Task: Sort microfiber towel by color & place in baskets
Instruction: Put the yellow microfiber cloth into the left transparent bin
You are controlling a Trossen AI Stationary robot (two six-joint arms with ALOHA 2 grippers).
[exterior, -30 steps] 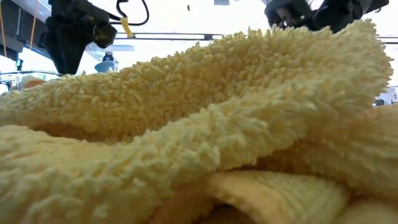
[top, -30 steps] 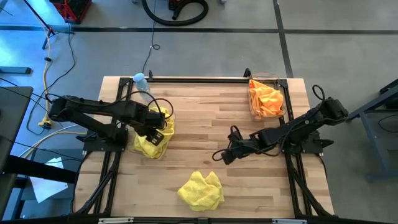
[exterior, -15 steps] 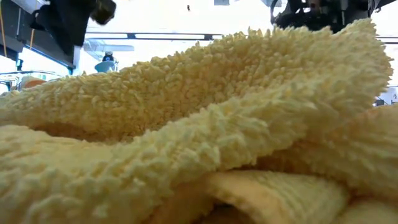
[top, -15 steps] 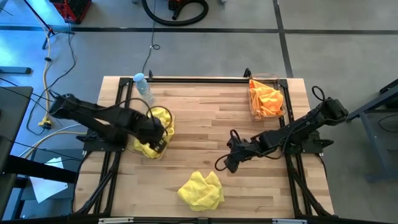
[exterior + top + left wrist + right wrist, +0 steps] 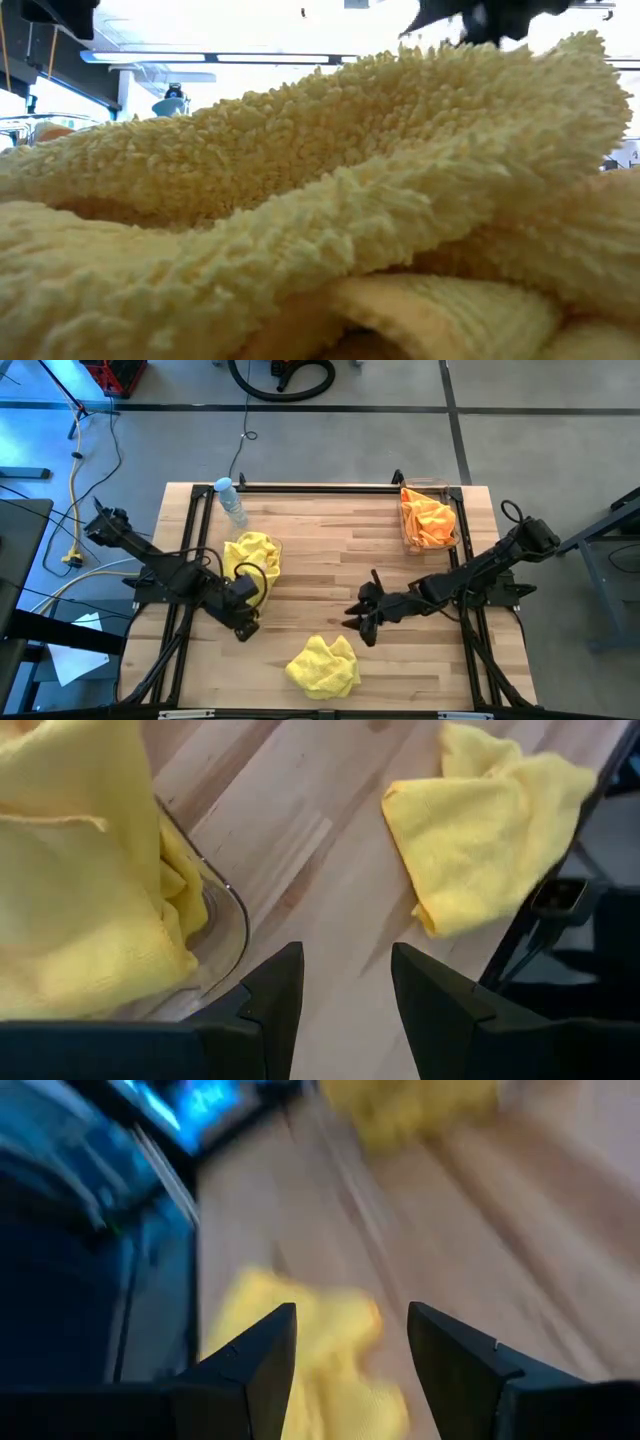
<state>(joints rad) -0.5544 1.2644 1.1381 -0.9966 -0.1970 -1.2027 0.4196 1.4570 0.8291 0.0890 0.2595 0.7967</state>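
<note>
One yellow towel lies on the wooden table, seemingly crumpled.

High view straight down over whole table; low view level, pressed against loose yellow towel; both wrist views look past own jaws at same towel.

A crumpled yellow towel lies loose near the table's front edge, more yellow towels fill the clear left basket, and orange towels fill the right basket.
</note>
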